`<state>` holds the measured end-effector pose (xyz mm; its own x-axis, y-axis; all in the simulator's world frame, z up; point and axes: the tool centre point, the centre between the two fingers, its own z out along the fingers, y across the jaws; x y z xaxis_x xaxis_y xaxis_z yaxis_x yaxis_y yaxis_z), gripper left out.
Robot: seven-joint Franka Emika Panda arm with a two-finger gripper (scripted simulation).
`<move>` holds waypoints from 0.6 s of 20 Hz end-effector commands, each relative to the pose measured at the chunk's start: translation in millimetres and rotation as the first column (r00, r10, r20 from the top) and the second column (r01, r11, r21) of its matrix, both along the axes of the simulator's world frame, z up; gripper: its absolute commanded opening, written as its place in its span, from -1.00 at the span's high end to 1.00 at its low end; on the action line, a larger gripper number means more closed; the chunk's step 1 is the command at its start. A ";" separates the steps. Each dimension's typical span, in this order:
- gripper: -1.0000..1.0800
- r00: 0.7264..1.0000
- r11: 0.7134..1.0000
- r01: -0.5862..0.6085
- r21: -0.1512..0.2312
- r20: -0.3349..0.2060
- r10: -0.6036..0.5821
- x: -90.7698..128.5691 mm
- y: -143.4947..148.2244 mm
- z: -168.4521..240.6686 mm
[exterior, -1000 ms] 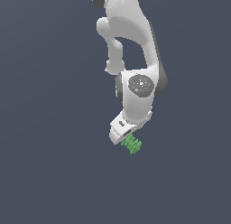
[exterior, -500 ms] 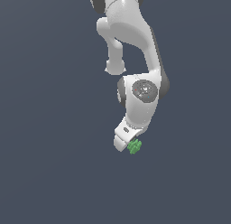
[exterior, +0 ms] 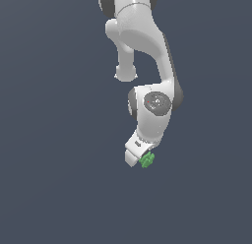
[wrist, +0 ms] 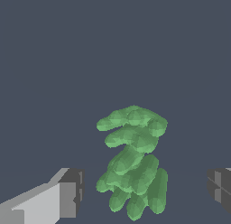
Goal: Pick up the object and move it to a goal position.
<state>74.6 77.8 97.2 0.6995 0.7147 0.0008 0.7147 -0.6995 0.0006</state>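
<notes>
The object is a small bright green ridged block (exterior: 146,160) lying on the dark grey floor; in the wrist view it (wrist: 133,162) shows as a stack of bumpy ribs. My white gripper (exterior: 138,158) hangs right over it in the exterior view, hiding part of it. In the wrist view the gripper (wrist: 143,191) is open: one fingertip (wrist: 67,193) stands on one side of the block and the other fingertip (wrist: 220,187) far off on the other side. Neither fingertip touches the block.
The white arm (exterior: 147,66) reaches down from the top of the exterior view. The plain dark grey floor (exterior: 54,179) lies all around.
The arm has lowered and turned over the green block, so the gripper now covers more of it. The block has stayed in place.
</notes>
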 end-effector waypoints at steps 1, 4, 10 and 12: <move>-0.92 1.000 1.000 -0.002 0.000 -0.001 0.002 -0.9 0.1 -14.1; -0.92 1.000 1.000 -0.004 0.000 -0.001 0.004 -1.3 0.2 -29.4; -0.92 1.000 1.000 -0.004 0.000 -0.001 0.004 0.1 0.3 -37.1; 1.00 1.000 1.000 -0.004 0.000 -0.001 0.004 0.3 0.3 -36.8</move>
<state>74.3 78.2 60.1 0.6966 0.7175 -0.0007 0.7175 -0.6966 -0.0010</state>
